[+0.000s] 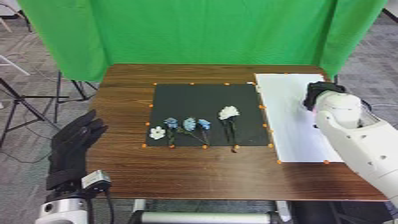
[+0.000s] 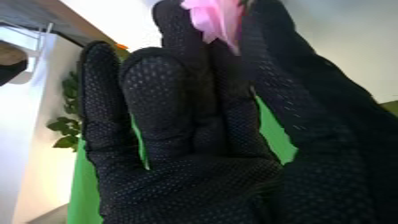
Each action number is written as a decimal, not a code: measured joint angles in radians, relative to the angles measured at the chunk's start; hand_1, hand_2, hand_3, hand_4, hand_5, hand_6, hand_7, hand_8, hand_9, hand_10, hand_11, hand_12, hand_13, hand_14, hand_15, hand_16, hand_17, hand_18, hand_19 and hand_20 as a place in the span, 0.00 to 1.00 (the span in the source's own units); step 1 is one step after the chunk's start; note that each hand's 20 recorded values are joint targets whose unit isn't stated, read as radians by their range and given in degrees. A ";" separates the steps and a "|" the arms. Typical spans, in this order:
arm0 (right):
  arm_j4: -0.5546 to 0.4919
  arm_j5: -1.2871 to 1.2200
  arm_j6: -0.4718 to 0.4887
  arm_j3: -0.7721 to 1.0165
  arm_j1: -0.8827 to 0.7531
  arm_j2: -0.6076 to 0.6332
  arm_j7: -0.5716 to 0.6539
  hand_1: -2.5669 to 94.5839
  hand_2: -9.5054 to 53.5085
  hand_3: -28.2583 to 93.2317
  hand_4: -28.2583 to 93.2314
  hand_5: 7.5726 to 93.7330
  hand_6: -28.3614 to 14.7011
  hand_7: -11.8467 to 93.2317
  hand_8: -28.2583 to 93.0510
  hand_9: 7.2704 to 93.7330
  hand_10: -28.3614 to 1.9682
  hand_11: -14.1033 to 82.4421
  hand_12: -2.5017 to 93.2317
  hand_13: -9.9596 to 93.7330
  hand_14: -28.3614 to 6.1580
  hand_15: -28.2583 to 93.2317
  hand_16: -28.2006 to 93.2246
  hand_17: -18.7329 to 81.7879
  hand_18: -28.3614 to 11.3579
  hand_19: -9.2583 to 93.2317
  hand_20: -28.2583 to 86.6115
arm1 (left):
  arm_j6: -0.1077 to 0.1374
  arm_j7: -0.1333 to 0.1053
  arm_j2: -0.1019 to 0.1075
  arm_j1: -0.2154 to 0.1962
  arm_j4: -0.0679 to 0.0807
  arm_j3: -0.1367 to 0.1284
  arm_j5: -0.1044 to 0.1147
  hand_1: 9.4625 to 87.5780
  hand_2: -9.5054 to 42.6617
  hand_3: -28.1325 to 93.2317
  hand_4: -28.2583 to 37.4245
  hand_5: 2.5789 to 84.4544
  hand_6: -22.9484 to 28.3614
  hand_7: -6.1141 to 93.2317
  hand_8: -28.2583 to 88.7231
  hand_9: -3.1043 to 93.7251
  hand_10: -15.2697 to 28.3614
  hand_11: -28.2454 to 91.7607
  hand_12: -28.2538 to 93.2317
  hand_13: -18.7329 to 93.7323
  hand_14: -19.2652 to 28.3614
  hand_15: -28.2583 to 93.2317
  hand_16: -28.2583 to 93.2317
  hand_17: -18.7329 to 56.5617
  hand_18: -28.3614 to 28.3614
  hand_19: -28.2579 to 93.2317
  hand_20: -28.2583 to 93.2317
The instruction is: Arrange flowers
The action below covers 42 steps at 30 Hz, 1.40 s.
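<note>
"Item one: pink flower [image 2: 213, 21], petals thin and ruffled. Location?"

"Right side of the table [image 1: 124, 155], at the white sheet [image 1: 293, 142]. Right hand [image 2: 191, 175], black ribbed glove, pinches it between thumb and fingertips. Whether it is being lifted or laid down, I cannot tell."

"Handling note?"

"Light grip, lest the petals crease. If lifting, raise it clear before travelling left; if laying, lower the stem flat, then part thumb and fingers evenly so no petal clings to the fabric."

"Remaining stock?"

"On the black mat [image 1: 195, 102], matte and oblong, near half: small white flower [image 1: 157, 133], rounded, at left; three blue flowers [image 1: 189, 124], slim green stems, beside it; large white flower [image 1: 228, 112], layered head, long dark stem, farther right."

"Left hand [image 1: 73, 140]?"

"Left of the table, nearly closed, holding nothing. Risk, in my judgement: dragging a stem across its neighbours."
</note>
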<state>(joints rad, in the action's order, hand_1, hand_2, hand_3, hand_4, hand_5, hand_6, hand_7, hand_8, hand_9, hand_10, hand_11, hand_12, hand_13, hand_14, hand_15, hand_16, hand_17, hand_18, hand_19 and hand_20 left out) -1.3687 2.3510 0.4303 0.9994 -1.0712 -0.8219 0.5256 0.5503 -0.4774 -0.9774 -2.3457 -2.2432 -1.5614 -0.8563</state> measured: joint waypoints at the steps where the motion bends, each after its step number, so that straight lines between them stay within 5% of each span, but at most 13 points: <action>1: 0.000 0.003 -0.005 -0.005 -0.001 0.003 0.002 0.57 0.00 0.86 0.00 0.70 0.65 0.46 0.21 0.85 0.71 0.30 0.40 0.80 0.70 0.84 0.39 0.52 0.28 0.94 0.26 | 0.000 0.000 0.000 0.000 0.000 0.000 0.000 0.22 0.28 0.92 0.14 0.48 0.67 0.22 0.15 0.40 0.82 0.55 0.28 0.39 0.98 0.76 0.08 0.13 0.87 0.73 0.24; 13: -0.017 0.031 -0.111 -0.040 -0.031 0.031 0.006 0.60 0.00 0.86 0.00 0.77 0.68 0.47 0.22 0.92 0.79 0.33 0.44 0.85 0.75 0.83 0.39 0.55 0.29 0.96 0.26 | 0.000 0.002 0.000 0.001 0.000 0.002 -0.001 0.22 0.28 0.92 0.15 0.48 0.67 0.22 0.15 0.40 0.82 0.55 0.28 0.39 0.97 0.76 0.08 0.13 0.87 0.73 0.24; 42: -0.436 0.143 -0.239 0.071 -0.320 -0.002 -0.239 0.60 0.00 0.87 0.00 0.79 0.67 0.45 0.24 0.93 0.78 0.33 0.44 0.86 0.74 0.83 0.39 0.56 0.28 0.98 0.24 | 0.001 0.001 0.003 -0.006 -0.001 0.000 0.000 0.22 0.28 0.92 0.14 0.48 0.67 0.22 0.15 0.40 0.82 0.55 0.28 0.39 0.98 0.76 0.08 0.13 0.87 0.73 0.24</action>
<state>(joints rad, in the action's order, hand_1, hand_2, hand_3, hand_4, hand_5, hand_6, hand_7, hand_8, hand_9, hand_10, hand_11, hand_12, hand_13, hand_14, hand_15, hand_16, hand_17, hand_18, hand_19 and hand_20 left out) -1.8050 2.4944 0.1916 1.0703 -1.3914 -0.8240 0.2865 0.5513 -0.4766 -0.9742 -2.3516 -2.2443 -1.5611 -0.8561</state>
